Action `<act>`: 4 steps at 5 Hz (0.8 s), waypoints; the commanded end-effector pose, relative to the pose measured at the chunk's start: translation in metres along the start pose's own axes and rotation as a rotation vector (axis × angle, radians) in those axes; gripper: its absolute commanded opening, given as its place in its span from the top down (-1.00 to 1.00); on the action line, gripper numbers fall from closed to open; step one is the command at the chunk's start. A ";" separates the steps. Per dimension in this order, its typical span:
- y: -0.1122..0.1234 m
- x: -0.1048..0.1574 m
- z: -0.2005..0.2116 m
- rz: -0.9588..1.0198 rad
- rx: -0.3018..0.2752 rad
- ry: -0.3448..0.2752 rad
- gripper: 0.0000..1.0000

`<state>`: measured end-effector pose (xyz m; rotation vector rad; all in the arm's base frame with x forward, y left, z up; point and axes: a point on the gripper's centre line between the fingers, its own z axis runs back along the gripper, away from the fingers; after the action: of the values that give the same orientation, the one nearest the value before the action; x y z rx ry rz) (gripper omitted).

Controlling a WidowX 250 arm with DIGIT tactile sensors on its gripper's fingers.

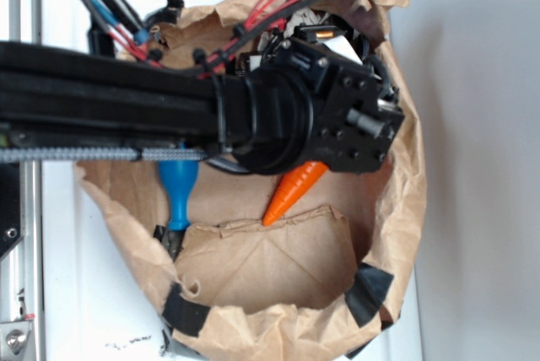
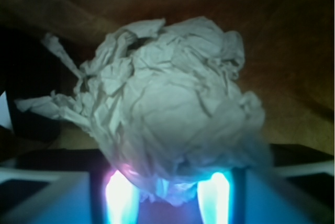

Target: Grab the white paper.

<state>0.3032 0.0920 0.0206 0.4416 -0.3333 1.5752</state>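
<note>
Wrist view is filled by the white paper (image 2: 172,114), a crumpled greyish wad whose lower end sits between the two glowing blue fingers (image 2: 121,195) of the claw (image 2: 170,198), which looks clamped on it. In the exterior view the black arm (image 1: 169,112) reaches right over the open brown paper bag (image 1: 396,234) on the white surface (image 1: 472,167), hiding part of the wad; an orange carrot (image 1: 291,194) and a blue object (image 1: 177,188) lie inside the bag below the arm.
</note>
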 end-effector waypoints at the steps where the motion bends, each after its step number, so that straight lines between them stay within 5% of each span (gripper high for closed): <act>1: 0.003 0.014 0.051 -0.019 -0.103 0.105 1.00; 3: 0.017 0.027 0.092 -0.033 -0.125 0.245 1.00; 4: 0.022 0.028 0.095 -0.036 -0.127 0.252 1.00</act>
<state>0.2863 0.0607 0.0932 0.1907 -0.1651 1.5070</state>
